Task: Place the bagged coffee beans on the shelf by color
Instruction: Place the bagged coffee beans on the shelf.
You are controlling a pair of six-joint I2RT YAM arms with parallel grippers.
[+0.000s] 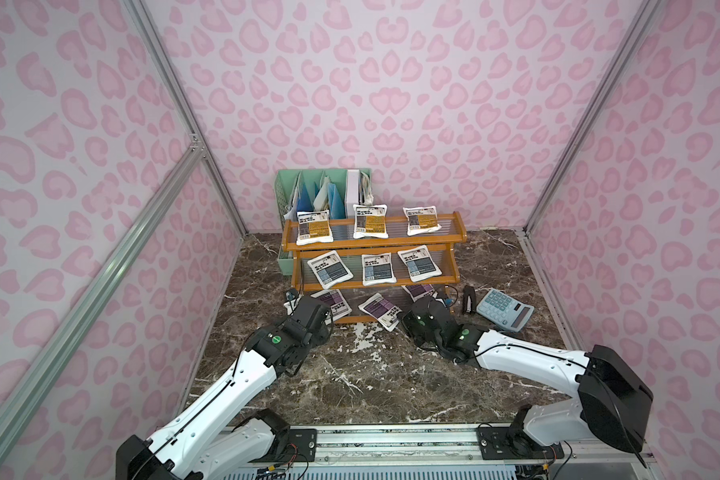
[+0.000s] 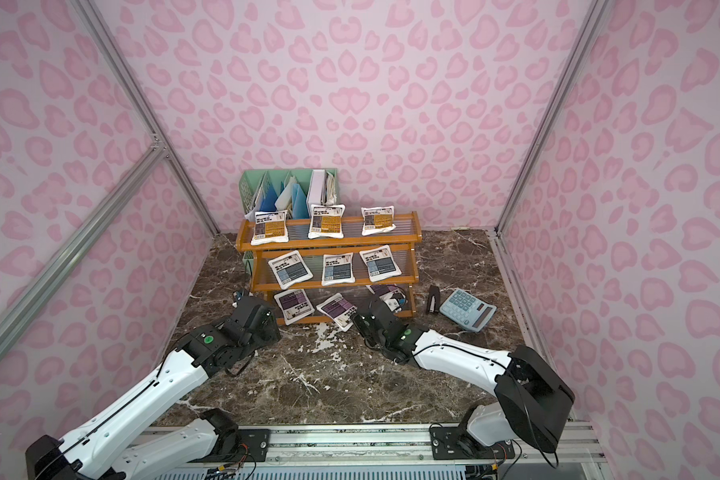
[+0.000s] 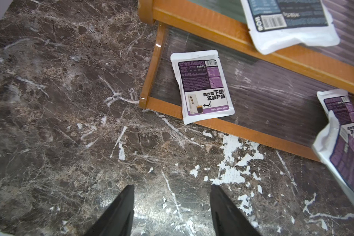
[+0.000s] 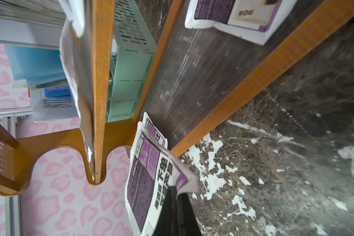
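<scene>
Right pincer grips one purple pouch of three.

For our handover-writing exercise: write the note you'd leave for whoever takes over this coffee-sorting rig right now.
Left pincer: open, empty, over the marble tabletop in front of the shelf.
Right pincer: shut on a corner of the held purple pouch, which is tilted over the bottom tier's front rail.
Done: three orange pouches on the top tier, three blue-grey pouches on the middle, left purple pouch and rear purple pouch on the bottom.
To do: probably lay the held pouch flat on the bottom tier, then release.
</scene>
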